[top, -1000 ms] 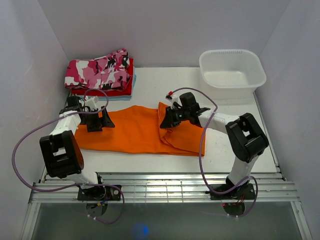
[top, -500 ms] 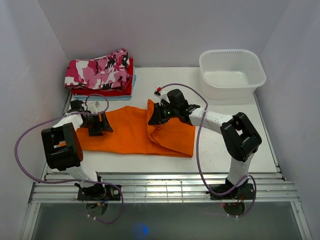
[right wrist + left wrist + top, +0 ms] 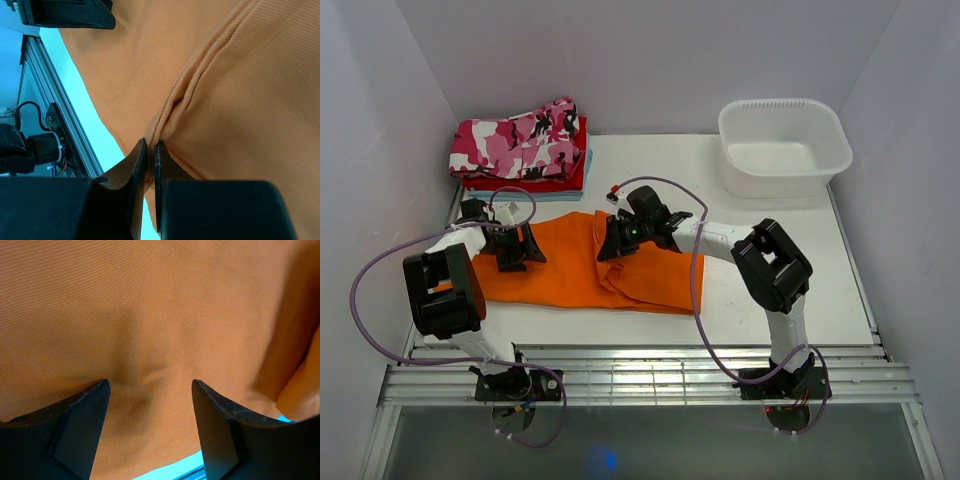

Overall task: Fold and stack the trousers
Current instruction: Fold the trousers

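Further left than a second ago, your right pincer (image 3: 150, 148) clenches a bunched ridge of the ribbed orange trousers (image 3: 560, 272); your left pincer (image 3: 150, 386) stands spread on the cloth.

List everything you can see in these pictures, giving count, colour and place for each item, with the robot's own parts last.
trousers: one, orange, spread mid-table, right end folded over
camouflage garment: one, pink, white and black, top of far-left stack
red garment: one, red, beneath it
blue cloth: one, light blue, bottom of that stack
tub: one, white, far right
table: one, white, under everything
cables: two, purple, one along each arm
left gripper: one, black, open over the trousers' left end
right gripper: one, black, shut on a trousers fold
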